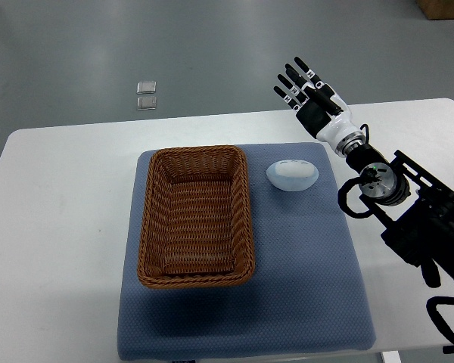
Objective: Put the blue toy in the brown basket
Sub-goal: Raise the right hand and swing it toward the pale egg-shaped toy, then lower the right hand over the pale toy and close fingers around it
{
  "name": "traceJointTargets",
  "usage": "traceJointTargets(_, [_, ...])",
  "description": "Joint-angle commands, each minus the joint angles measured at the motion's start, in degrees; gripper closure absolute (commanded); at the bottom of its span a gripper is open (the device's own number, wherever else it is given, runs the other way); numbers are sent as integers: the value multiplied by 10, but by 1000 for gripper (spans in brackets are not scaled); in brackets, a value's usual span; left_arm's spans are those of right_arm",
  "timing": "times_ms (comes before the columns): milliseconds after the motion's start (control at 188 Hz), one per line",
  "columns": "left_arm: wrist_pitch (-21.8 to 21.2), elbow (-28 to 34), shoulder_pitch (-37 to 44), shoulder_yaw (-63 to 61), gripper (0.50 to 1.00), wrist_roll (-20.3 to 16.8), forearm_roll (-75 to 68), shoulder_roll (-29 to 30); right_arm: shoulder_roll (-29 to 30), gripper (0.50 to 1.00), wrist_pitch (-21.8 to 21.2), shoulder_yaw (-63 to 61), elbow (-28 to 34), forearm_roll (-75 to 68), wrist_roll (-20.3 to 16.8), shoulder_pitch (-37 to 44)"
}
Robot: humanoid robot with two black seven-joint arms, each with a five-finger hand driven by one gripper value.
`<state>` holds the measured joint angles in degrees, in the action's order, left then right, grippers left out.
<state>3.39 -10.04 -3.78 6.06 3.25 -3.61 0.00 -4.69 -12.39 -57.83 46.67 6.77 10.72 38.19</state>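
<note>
Blue toy (292, 175): on mat (310, 287), at 3 o'clock beside brown basket (196, 217). Right hand (312, 98): at 1 o'clock from toy, fingers (290, 78) spread, holding nothing.

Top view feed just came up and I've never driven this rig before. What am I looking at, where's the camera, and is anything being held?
There is only one camera. It looks steeply down from the robot's own side of a white table. The black and white arm entering from the right is the robot's right arm, ending in the right hand, a hand with fingers, not a clamp. Its fingers are spread, raised past the table's far edge, and it holds nothing. The left arm is out of view. On the table lies a blue mat. On the mat sits the brown basket, with nothing in it, and just right of its far corner the pale blue toy, apart from both the basket and the hand.
</note>
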Motion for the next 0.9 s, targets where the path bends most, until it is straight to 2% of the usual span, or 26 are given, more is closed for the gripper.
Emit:
traceJointTargets(0, [0, 0, 0, -2, 500, 0, 0, 0, -1, 591, 1, 0, 0, 0, 0, 1])
traceJointTargets(297, [0, 1, 0, 4, 500, 0, 0, 0, -6, 591, -6, 11, 0, 7, -2, 7])
traceJointTargets(446, [-1, 0, 0, 3, 500, 0, 0, 0, -61, 591, -10, 93, 0, 52, -6, 54])
traceJointTargets(594, [0, -2, 0, -2, 500, 0, 0, 0, -142, 591, -30, 252, 4, 85, -17, 142])
traceJointTargets(812, [0, -5, 1, -3, 500, 0, 0, 0, -251, 591, -84, 536, 50, 127, -82, 334])
traceJointTargets(876, [0, -5, 1, -3, 500, 0, 0, 0, -255, 591, -85, 550, 55, 129, -84, 345])
traceJointTargets(881, [0, -5, 1, -3, 500, 0, 0, 0, -268, 593, -94, 613, 77, 146, -102, 391])
traceJointTargets(897, [-1, -5, 1, -3, 500, 0, 0, 0, -270, 593, -94, 627, 83, 149, -106, 401])
